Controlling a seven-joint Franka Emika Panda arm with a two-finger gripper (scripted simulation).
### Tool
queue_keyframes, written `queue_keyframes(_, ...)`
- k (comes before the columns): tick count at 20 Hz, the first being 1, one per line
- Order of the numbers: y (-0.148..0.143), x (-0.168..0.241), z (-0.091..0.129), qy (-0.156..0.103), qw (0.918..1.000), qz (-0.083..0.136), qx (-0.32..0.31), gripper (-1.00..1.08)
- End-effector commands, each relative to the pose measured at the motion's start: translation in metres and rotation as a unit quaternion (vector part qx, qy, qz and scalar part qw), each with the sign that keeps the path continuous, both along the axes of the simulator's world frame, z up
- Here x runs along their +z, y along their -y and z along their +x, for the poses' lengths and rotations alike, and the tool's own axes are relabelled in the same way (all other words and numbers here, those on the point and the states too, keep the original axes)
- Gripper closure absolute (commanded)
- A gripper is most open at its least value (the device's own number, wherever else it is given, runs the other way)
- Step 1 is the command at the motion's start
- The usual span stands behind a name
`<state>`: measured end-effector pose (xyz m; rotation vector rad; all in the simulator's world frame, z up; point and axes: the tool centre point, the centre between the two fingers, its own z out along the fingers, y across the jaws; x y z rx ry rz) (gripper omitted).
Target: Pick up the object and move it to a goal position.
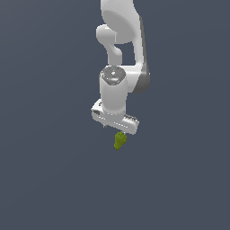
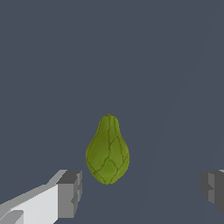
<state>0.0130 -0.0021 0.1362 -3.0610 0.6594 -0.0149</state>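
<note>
The object [image 2: 107,151] is a small olive-green, pear-shaped blob with a veined surface. In the wrist view it lies between my two fingers, nearer the white and grey finger [image 2: 70,192] than the other grey finger [image 2: 214,189], and touches neither. My gripper [image 2: 142,192] is open wide. In the exterior view the object [image 1: 119,140] shows just below the white hand, and the gripper [image 1: 117,134] is not quite over it, with the fingers mostly hidden behind the hand.
A plain dark blue-grey surface [image 1: 54,179] fills both views. The white arm [image 1: 121,40] rises behind the hand. No other objects show.
</note>
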Motion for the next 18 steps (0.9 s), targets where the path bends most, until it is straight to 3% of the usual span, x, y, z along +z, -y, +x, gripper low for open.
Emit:
queue_keyframes(1,-0.004,-0.007,0.001,-0.001,0.9995,0.000,-0.032,-0.92)
queue_keyframes(10,-0.017,-0.030,0.002,-0.005,0.9906,-0.001,-0.137,-0.92)
queue_keyframes(18,-0.023,-0.042,0.002,-0.006,0.9814,-0.002,-0.192,-0.92)
